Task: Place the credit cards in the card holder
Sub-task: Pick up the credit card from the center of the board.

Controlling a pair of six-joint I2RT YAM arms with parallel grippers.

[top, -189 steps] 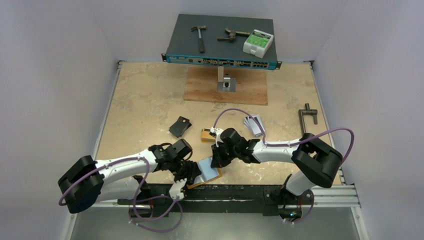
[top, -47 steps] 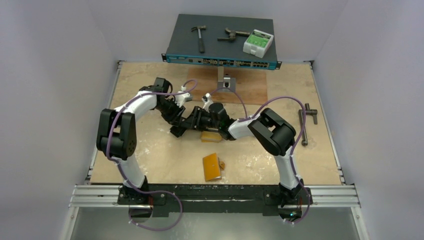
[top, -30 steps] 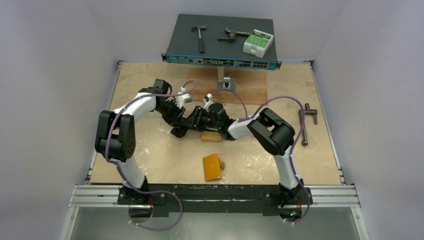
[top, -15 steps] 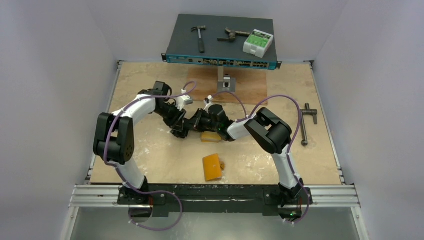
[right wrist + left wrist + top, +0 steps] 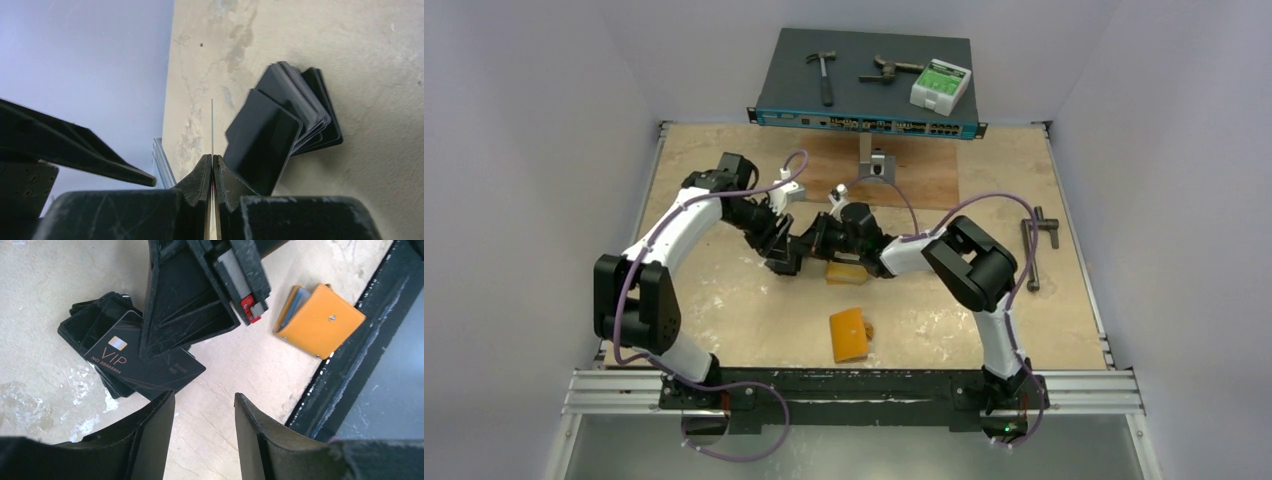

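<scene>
So the orange card holder (image 5: 848, 334) is lying folded shut at 6 o'clock on the table (image 5: 724, 180), with nothing visibly going into it yet. At its 12 sits a yellow-orange card stack (image 5: 844, 271). Up at 11 the right gripper (image 5: 212, 162) is pinched tight on one card (image 5: 211, 131), seen edge-on, beside the black stack (image 5: 305, 115). Meanwhile the left gripper (image 5: 204, 405) hovers partly open and empty. Early days I'd say: carrying, opening and inserting are all left.

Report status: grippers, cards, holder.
Right gripper shut on one card, edge-on. Left gripper open, empty, over black card stack. Card holder closed, near edge.
</scene>
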